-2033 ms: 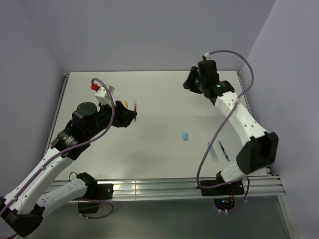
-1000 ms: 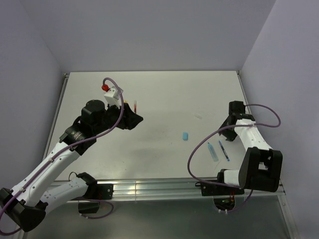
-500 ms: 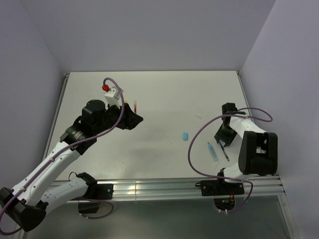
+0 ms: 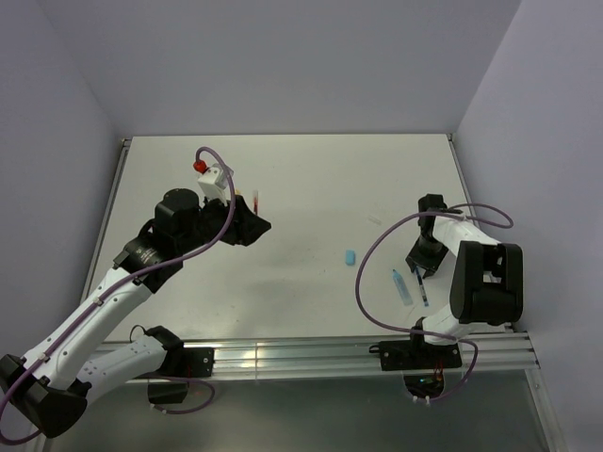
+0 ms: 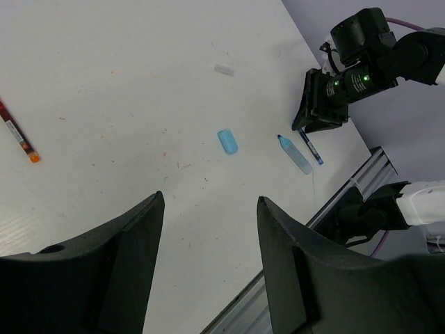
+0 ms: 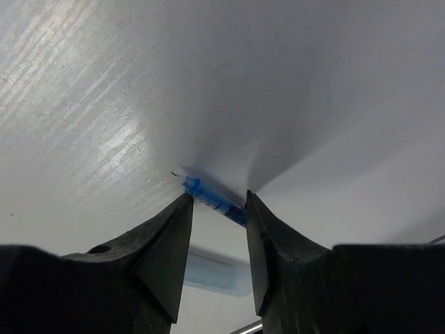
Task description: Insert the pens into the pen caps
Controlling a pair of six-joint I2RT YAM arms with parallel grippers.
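A thin dark blue pen (image 4: 422,285) lies at the right, beside a light blue marker (image 4: 402,286). My right gripper (image 4: 421,266) is down at the pen's far end, open. In the right wrist view its fingers straddle the dark blue pen (image 6: 208,199) near the tip, with the light blue marker (image 6: 215,273) behind. A light blue cap (image 4: 350,256) lies mid-table. A red pen (image 4: 256,200) lies just beyond my left gripper (image 4: 256,224), which hovers open and empty (image 5: 208,198). The green marker and its cap are out of view, and only a bit of something yellow shows just behind my left gripper.
A small clear cap-like piece (image 4: 375,219) lies behind the light blue cap; it also shows in the left wrist view (image 5: 224,69). The table's rail (image 4: 311,358) runs along the near edge. Grey walls stand close on three sides.
My right arm swung from the back right down to the dark blue pen and set its fingers around the tip end. My left arm shifted slightly, then held still.
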